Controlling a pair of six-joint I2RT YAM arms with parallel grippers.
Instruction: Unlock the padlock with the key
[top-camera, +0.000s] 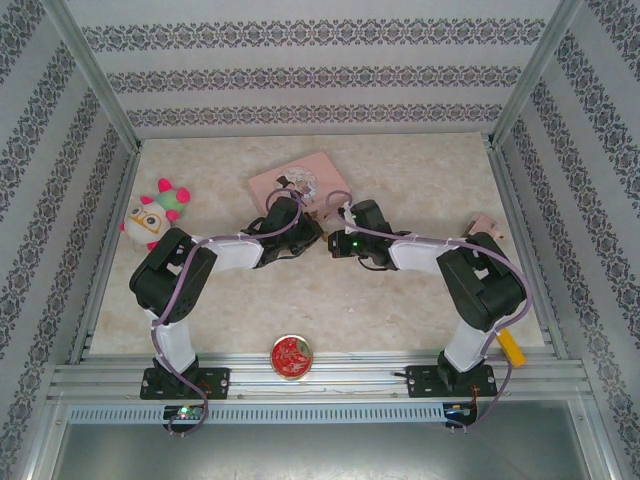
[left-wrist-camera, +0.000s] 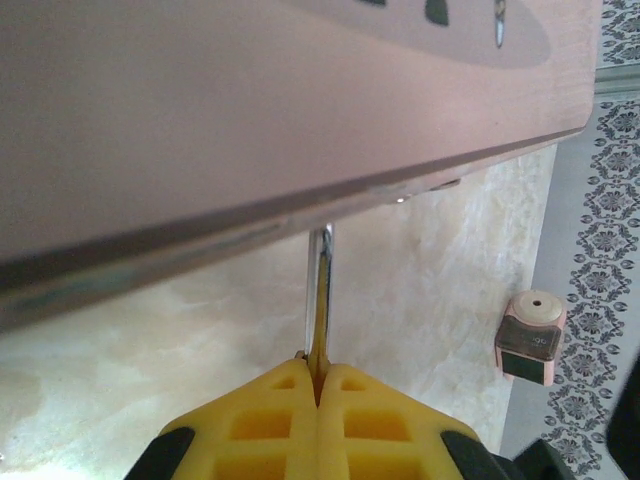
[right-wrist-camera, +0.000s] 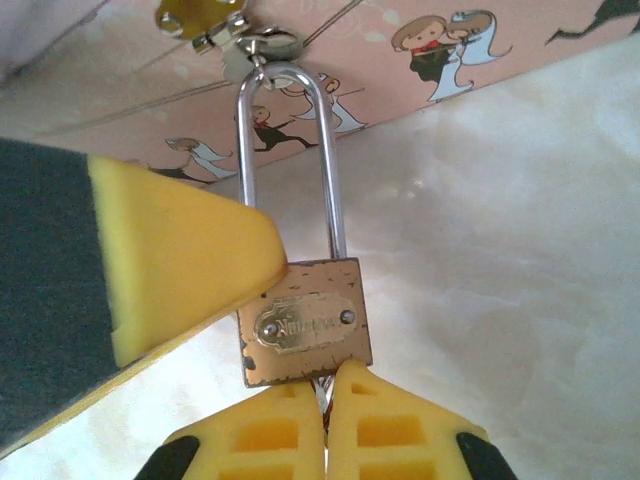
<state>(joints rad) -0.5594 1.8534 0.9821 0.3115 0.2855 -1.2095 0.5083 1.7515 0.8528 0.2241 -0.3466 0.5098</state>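
Right wrist, one pink tin (right-wrist-camera: 480, 60), one padlock (right-wrist-camera: 305, 322) pinched by left gripper (left-wrist-camera: 318, 375), one key (right-wrist-camera: 322, 384) clamped in right gripper (right-wrist-camera: 325, 398).

Straight ahead of the right pincer (right-wrist-camera: 325, 400) the pink tin (right-wrist-camera: 550, 40) walls off the way. The left pincer (left-wrist-camera: 318, 378) crowds in on its left, against the padlock (right-wrist-camera: 305, 325). To its right, bare bench (right-wrist-camera: 520, 260) lies open.

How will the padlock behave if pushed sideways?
The padlock would likely pivot, not slide: its shackle is looped through the clasp of the pink tin. The rigid metal body probably feels heavy for its size, and the polished shackle looks slippery to pinch.
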